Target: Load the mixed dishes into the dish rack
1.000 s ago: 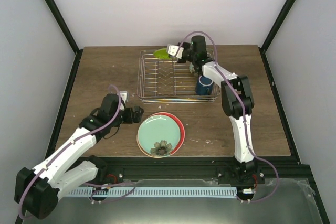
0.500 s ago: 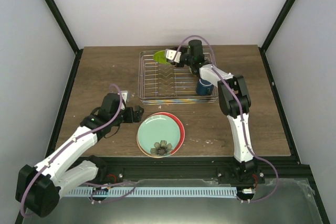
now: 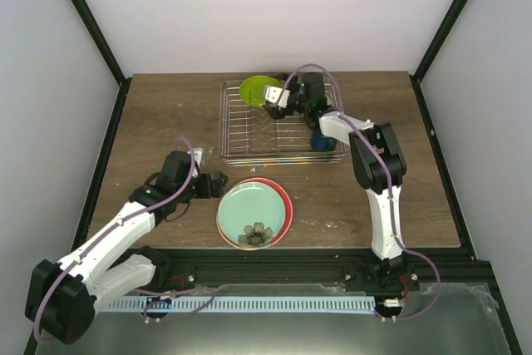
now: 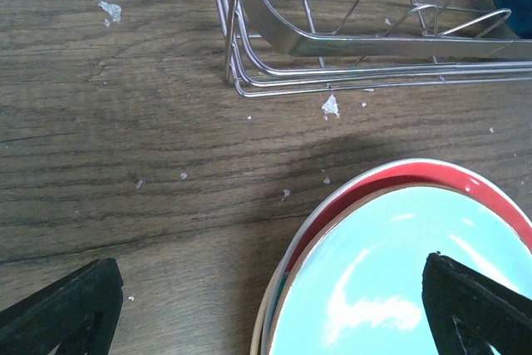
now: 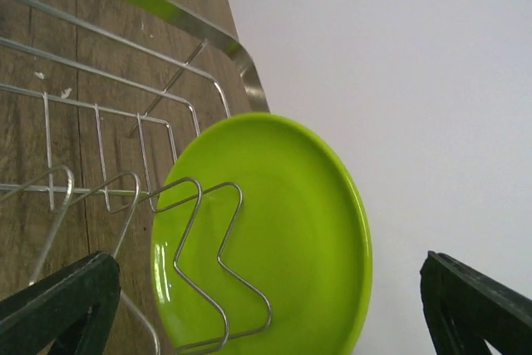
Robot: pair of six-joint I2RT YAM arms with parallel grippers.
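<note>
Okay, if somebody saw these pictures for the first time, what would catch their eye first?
The lime-green plate stands out, leaning among the wire dividers at the far edge of the dish rack, with the right gripper open right beside it. Next comes the stack on the near side of the table: a mint-green plate on top of a red plate, with the open left gripper just to its left.
</note>
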